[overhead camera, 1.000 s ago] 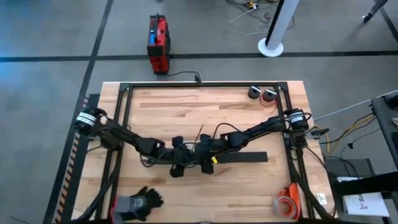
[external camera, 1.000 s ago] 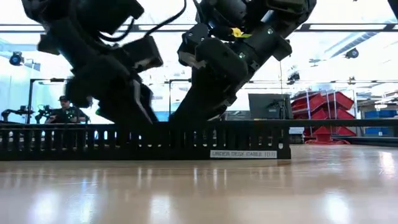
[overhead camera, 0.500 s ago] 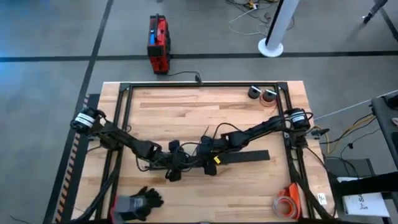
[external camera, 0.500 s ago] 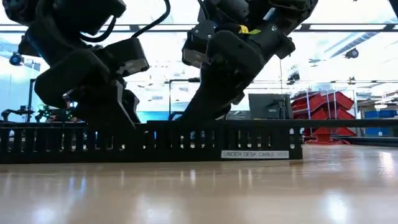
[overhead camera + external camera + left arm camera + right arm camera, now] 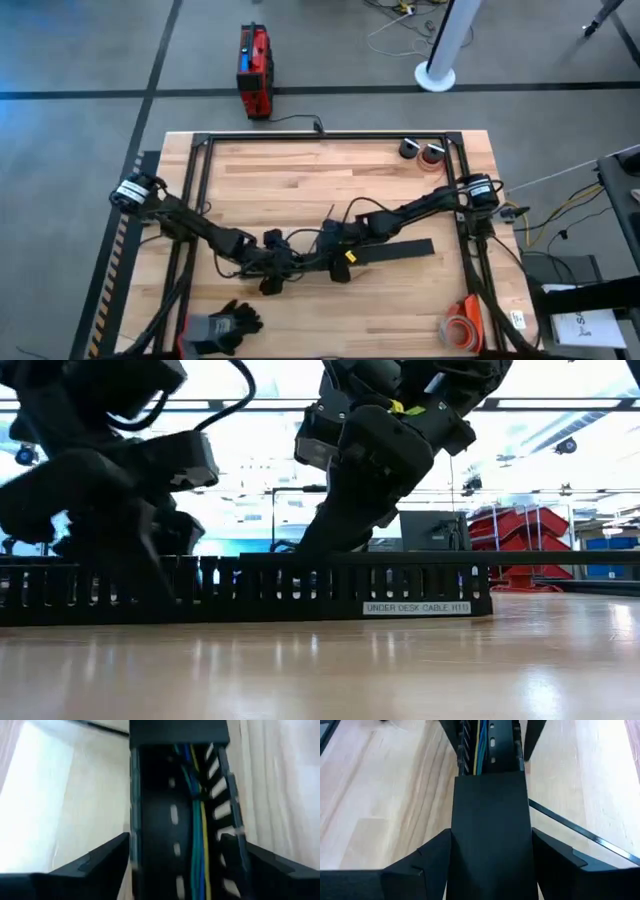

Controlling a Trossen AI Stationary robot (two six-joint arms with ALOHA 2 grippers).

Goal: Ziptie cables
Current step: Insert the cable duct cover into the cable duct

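While both arms meet at desk centre, order by size: 1 wooden desk (image 5: 300, 170), 2 dark arms, 1 long black slotted tray (image 5: 400, 250) lying left-right across the middle, a bit toward the near side.

Right hand (image 5: 491, 832) straddles the lidded part of the tray, fingers flush on both side walls, so it looks clamped on it. Left hand (image 5: 175, 840) sits over the open, uncovered part further left. Can't tell whether it grips or only hovers, as that view is smeared.

The cables (image 5: 197, 835) lie inside the tray channel, running lengthwise along one wall. Green, blue and yellow strands show, so at least 3; exact no. can't be read. They run on under the lid toward the right hand.

1 thin dark strip (image 5: 570, 827) lies on the desk just beside the tray. It's poss. the ziptie, not sure. A dark tie seems to cross the wires already, so the task looks under way.

To do this well, IMO:
- Keep the right hand firm so the tray doesn't slide.
- Bring the left hand down square over the channel, not on the comb teeth.
- Gather all strands together before tying; a stray one left out is the main risk.
- Don't snag wires in the slots.
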